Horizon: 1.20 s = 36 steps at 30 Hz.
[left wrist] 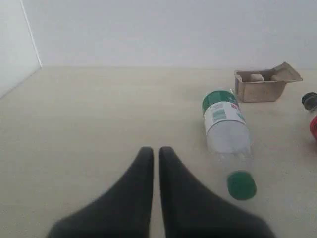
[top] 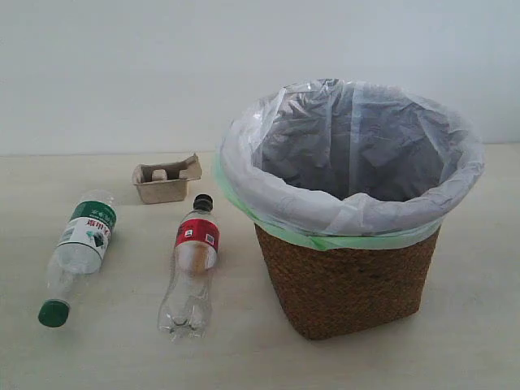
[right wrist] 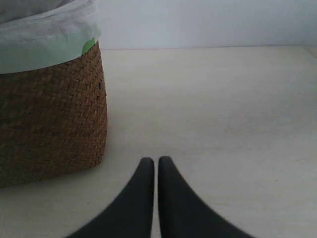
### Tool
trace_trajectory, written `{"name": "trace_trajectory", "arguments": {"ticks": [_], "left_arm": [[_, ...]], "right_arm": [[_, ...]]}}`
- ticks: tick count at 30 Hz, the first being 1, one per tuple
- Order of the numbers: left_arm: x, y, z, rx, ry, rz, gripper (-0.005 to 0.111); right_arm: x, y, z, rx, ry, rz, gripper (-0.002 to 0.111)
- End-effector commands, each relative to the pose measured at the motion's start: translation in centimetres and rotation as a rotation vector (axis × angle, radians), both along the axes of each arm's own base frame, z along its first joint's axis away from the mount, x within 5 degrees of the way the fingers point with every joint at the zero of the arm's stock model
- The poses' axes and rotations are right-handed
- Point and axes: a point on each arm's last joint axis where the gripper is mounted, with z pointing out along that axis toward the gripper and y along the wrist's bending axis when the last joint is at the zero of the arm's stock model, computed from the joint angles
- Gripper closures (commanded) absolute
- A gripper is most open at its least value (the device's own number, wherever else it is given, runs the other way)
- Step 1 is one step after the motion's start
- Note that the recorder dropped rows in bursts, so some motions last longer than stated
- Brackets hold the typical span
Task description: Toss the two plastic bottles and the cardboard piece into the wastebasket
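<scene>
Nothing is binned yet: the green-capped bottle [top: 81, 244], the red-label bottle [top: 193, 264] and the cardboard piece [top: 165, 180] all lie on the bench [top: 122, 349] beside the wastebasket [top: 349, 284]. The left hand [left wrist: 156, 151] and the right hand [right wrist: 152, 161] are pinched closed, holding nothing.

Counted on one pale table [top: 471, 341]: two plastic bottles (one green-capped bottle [top: 81, 244] and one black-capped bottle [top: 193, 264]), one cardboard piece [top: 165, 183], one wastebasket [top: 349, 284] with one white bag [top: 244, 175] inside, and two dark grippers, left gripper [left wrist: 152, 151] and right gripper [right wrist: 152, 161].
</scene>
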Motion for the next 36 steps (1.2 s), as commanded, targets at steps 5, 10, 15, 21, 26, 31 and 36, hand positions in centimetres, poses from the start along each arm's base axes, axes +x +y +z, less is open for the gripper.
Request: {"name": "trace_trajectory", "arguments": {"ticks": [5, 10, 15, 21, 26, 31, 36], "left_arm": [[0.2, 0.0, 2.1, 0.046, -0.241, -0.004, 0.103], [0.0, -0.1, 3.5, 0.002, -0.404, -0.006, 0.103], [-0.5, -0.1, 5.1, -0.245, -0.614, -0.039, 0.103], [-1.4, -0.3, 6.8, -0.552, -0.843, -0.146, 0.103], [-2.4, -0.4, 9.3, -0.536, -0.960, -0.189, 0.103], [-1.9, -0.4, 13.1, -0.524, -0.847, -0.142, 0.103], [0.0, -0.3, 16.6, -0.392, -0.739, -0.112, 0.103]], "right_arm": [[0.0, -0.1, 0.1, -0.010, -0.014, -0.006, 0.108], [0.0, -0.1, 0.1, -0.010, -0.014, -0.006, 0.108], [0.0, -0.1, 0.1, -0.010, -0.014, -0.006, 0.108], [0.0, -0.1, 0.1, -0.010, -0.014, -0.006, 0.108], [0.0, -0.1, 0.1, -0.010, -0.014, -0.006, 0.108], [0.0, -0.1, 0.1, -0.010, -0.014, -0.006, 0.108], [0.0, -0.1, 0.1, -0.010, -0.014, -0.006, 0.108]]}}
